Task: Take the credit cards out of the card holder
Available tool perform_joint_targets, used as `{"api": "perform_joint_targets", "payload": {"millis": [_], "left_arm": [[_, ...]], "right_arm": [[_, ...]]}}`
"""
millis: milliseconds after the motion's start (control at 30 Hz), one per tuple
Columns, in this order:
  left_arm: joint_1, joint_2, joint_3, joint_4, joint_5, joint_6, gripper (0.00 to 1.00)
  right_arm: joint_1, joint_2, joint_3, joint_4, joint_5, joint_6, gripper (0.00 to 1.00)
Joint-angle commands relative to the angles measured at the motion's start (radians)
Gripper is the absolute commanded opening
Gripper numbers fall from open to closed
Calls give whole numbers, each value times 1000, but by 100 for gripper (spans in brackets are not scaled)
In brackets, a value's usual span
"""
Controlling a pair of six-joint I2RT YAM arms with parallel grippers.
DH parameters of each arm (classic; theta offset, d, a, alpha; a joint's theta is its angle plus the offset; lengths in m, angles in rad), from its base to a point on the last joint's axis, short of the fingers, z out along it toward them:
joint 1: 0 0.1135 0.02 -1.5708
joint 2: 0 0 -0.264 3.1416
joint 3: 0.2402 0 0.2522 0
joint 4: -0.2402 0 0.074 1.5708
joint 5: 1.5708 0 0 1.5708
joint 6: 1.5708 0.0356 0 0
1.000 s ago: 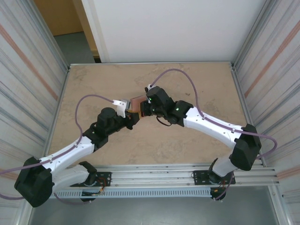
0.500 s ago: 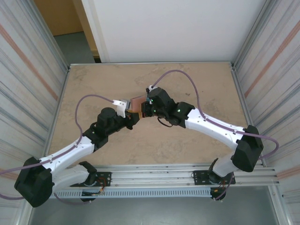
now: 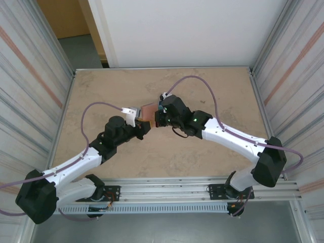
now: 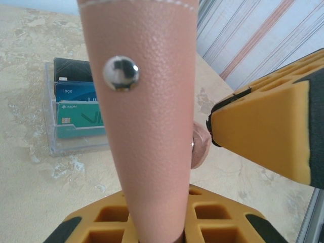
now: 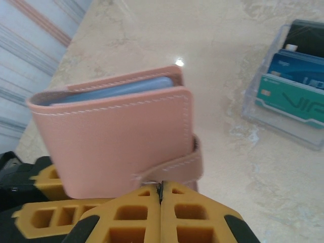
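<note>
Beige marbled surface [image 3: 202, 91], arms meeting mid-surface over it. Card holder [image 5: 121, 142] is off the surface, folded shut and held by the left arm. Left end effector [image 4: 154, 228] is narrow, clamped on the lower edge of the holder. Right end effector [image 5: 161, 202] is fully closed, its tips just off the closing tab [image 5: 174, 164].

Handling: the holder looks like soft grained leather, light, and likely to flex rather than stay rigid, so it needs a firm clamp near the spine. The tab is the obvious pull point, and the snap stud [image 4: 120, 73] probably wants a short peel away from the body. A thin tab in flat pads could slip.

Three credit cards [image 4: 76, 106], black, blue and teal, stand in a clear stand [image 5: 250, 119] on the surface beyond the holder, apart from it. They are thin, stiff and slick, so they are better gripped by an exposed edge. Blue-grey lining shows at the holder's open edge, but whether any card sits inside cannot be told.

Room: ribbed side panels [image 3: 30, 76] on both sides, white back wall [image 3: 192, 30]. Surface looks smooth and slightly glossy, so cards may slide on it.
</note>
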Motion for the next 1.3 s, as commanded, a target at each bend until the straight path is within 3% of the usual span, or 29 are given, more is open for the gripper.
{"api": "perform_joint_targets", "payload": {"millis": [0, 200, 233, 267, 300, 400, 933, 1267], "left_arm": [[10, -38, -2, 74, -7, -12, 0], [10, -37, -8, 76, -3, -15, 0], [10, -36, -8, 76, -2, -16, 0], [10, -35, -7, 75, -2, -17, 0], [9, -35, -8, 76, -1, -17, 0], [10, -31, -7, 72, -2, -13, 0], [10, 5, -2, 83, 12, -14, 0], [10, 2, -4, 96, 25, -11, 0]], "right_arm": [[-21, -33, -22, -47, 46, -27, 0], [-26, -42, -32, -17, 12, -30, 0], [-25, -42, -32, -7, 0, -29, 5], [-25, -43, -30, 4, -13, -30, 18], [-24, -44, -29, 10, -23, -29, 24], [-12, -42, -12, 22, -28, -29, 34], [16, 3, 51, 37, -28, -26, 54], [10, 71, 95, 11, -23, -20, 56]]}}
